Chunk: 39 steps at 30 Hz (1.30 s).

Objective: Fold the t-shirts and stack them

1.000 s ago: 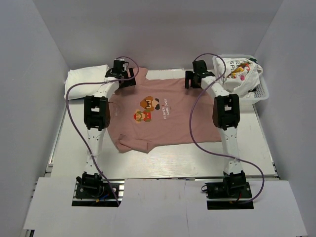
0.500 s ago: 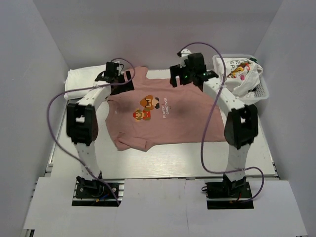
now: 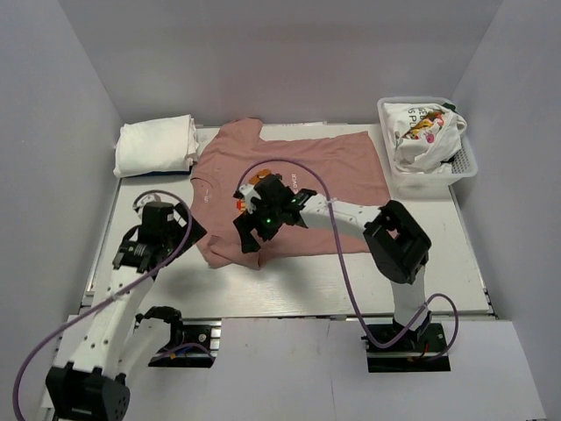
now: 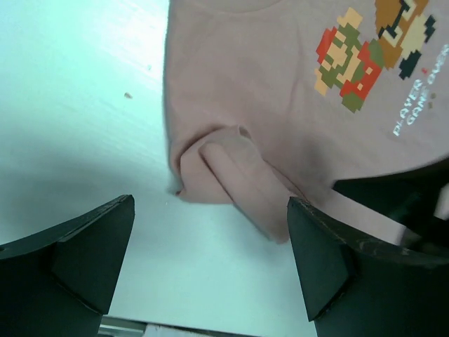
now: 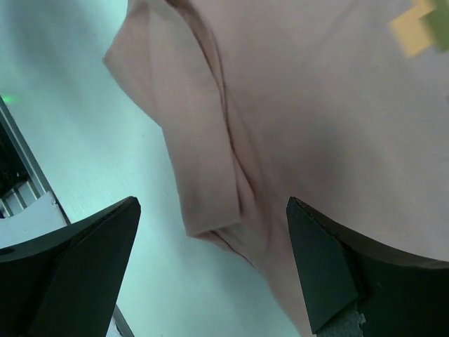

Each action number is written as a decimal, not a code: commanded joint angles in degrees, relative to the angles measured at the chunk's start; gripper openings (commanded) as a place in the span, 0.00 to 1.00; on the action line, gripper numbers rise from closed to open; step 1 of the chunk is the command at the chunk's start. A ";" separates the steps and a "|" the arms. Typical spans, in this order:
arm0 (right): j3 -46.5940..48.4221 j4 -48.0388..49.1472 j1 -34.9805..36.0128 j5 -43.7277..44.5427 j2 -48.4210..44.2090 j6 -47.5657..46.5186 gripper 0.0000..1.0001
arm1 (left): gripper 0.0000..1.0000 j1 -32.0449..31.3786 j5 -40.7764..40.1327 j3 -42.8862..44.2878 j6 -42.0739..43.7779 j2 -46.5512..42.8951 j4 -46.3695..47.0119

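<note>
We locate the pink shirt's (image 3: pixel 333 180) folded sleeve (image 3: pixel 233 255) at 6 o'clock, just beside the right pincer (image 5: pixel 210 207). The left pincer (image 4: pixel 210 203) is farther. Both pincers are wide and hold nothing.

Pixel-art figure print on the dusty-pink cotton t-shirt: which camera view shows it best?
Left wrist view: the pixel-art print lies unobstructed on the dusty-pink t-shirt, one figure whole, with lettering beside it. In the top external view the open right gripper hides most of it. The right wrist view catches only a yellow-green corner.
</note>
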 commanded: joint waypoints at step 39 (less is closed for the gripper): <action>-14.95 -2.75 21.72 5.86 -12.67 -10.80 0.22 | 1.00 -0.37 4.65 -6.77 -2.53 5.25 11.53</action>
